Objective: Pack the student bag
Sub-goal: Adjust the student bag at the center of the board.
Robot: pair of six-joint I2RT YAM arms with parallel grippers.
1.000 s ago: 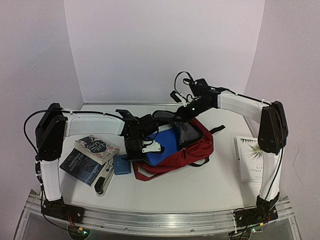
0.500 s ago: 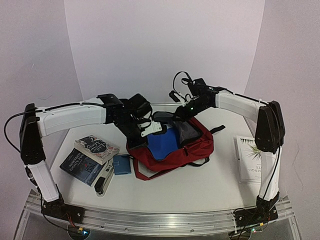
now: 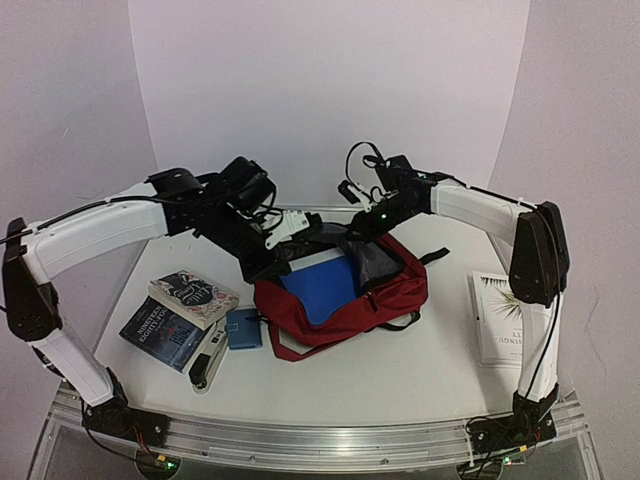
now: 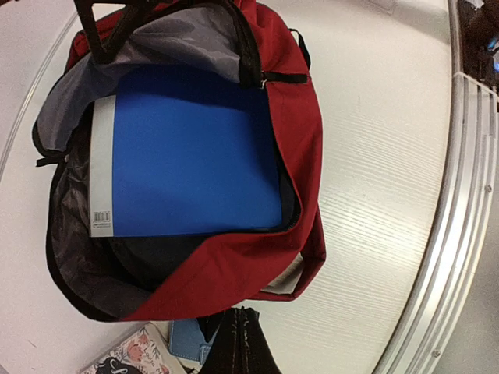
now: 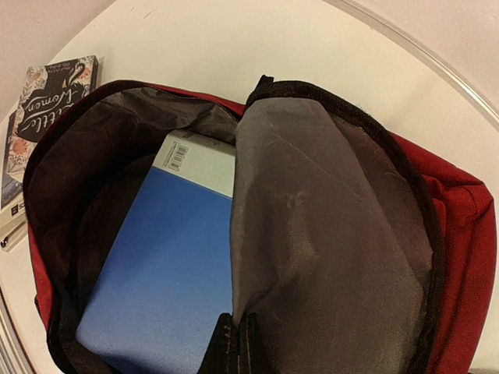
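The student bag (image 3: 385,300), dark red with grey lining, lies open in the middle of the table. A blue book (image 3: 322,288) lies inside it, also seen in the left wrist view (image 4: 195,148) and the right wrist view (image 5: 156,273). My left gripper (image 3: 268,260) hovers above the bag's left rim, shut and empty; its fingers (image 4: 242,347) press together over the table. My right gripper (image 3: 356,236) is shut on the bag's grey-lined flap (image 5: 327,234) at the far side and holds it up.
Two books (image 3: 192,296) (image 3: 160,332) are stacked at the left, with a small blue pouch (image 3: 243,328) and a black-and-white stapler-like item (image 3: 207,362) beside them. A white book (image 3: 497,318) lies at the right. The metal rail (image 4: 444,234) runs along the near edge.
My left arm has lifted up. The blue book now lies inside the bag. The right gripper has kept its hold on the flap.
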